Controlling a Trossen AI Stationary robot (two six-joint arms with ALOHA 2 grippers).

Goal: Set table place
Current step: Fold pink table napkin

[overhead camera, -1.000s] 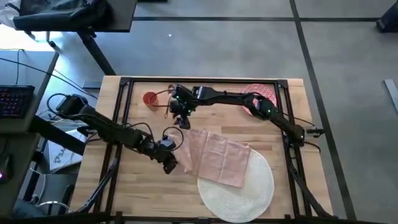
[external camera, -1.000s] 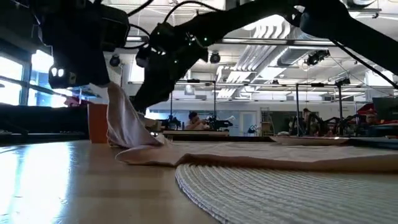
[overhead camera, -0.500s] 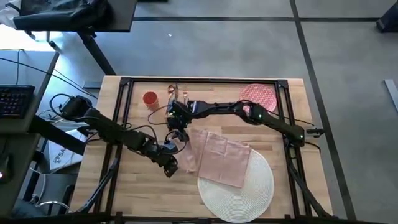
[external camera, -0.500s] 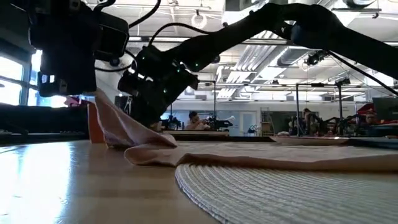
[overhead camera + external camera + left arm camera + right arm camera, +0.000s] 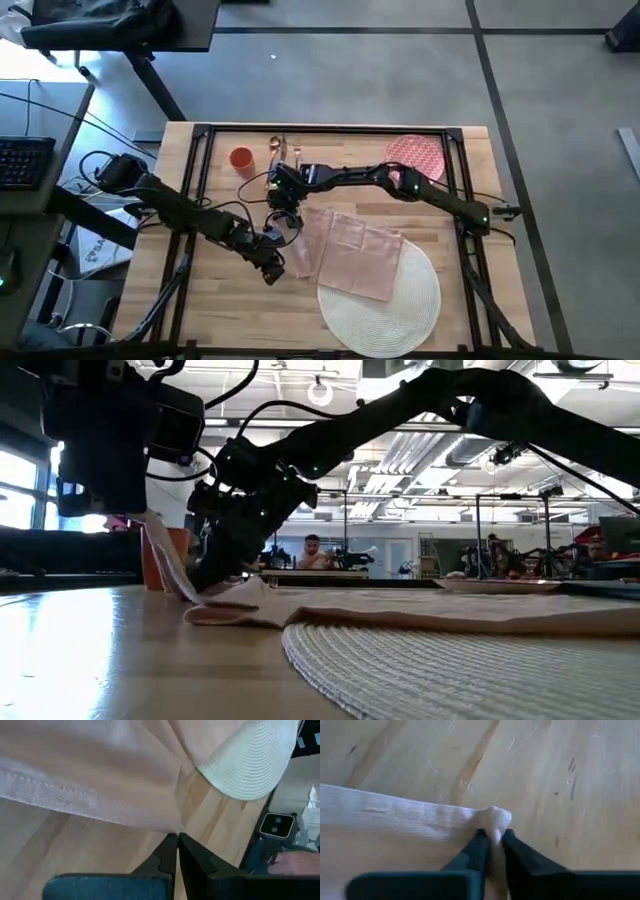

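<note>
Napkin point(image 5: 345, 252): spread partly over the placemat point(image 5: 385, 295), its 9 o'clock edge on the bare desk point(image 5: 215, 300), so it can be squared before the setting.
Left pincer point(image 5: 277, 255): clamped on the napkin's near corner at 8 o'clock.
Right pincer point(image 5: 290, 213): pinched on the far corner at 10 o'clock, probably to pull the edge taut.
Plate point(image 5: 416, 153): at 1 o'clock.
Cup point(image 5: 241, 159): at 11 o'clock, beside the cutlery point(image 5: 278, 150).
</note>
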